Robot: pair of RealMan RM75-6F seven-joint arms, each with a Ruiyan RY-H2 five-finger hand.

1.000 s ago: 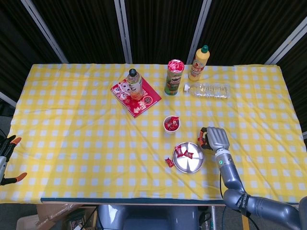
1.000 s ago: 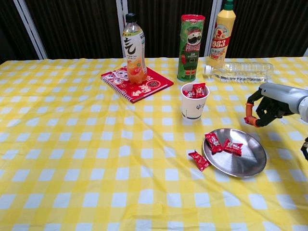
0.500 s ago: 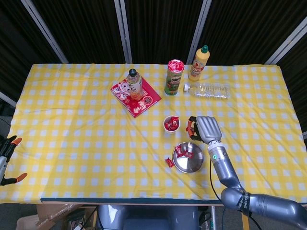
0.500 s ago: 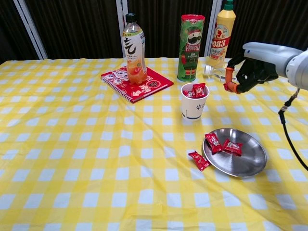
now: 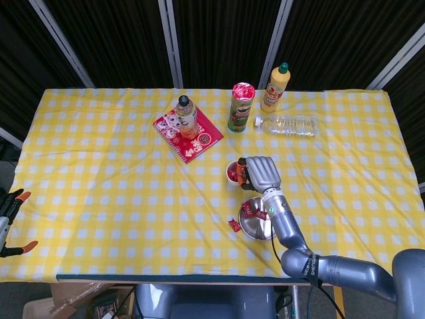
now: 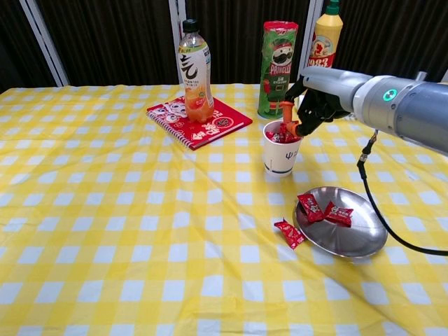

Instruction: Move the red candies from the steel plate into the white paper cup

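Yellow checked cloth under everything, black curtain behind, and my right hand point(image 6: 318, 98) hangs right at the rim of the white paper cup point(image 6: 282, 155), on its 2 o'clock side in the chest view. My fingers point(image 6: 292, 119) are curled in, and something red-orange shows at their tips over the cup mouth; I can't tell whether that's a candy I'm pinching or just the colored pads. The cup already holds red candies point(image 6: 283, 133). So the drop spot is straight below my fingertips, nothing to cross. Back at 5 o'clock from the cup sits the steel plate point(image 6: 358, 241), two wrapped candies point(image 6: 324, 209) lying side by side on its far-left part, and one stray candy point(image 6: 290, 233) on the cloth just off the plate's 9 o'clock edge. My left hand is visible only in the head view
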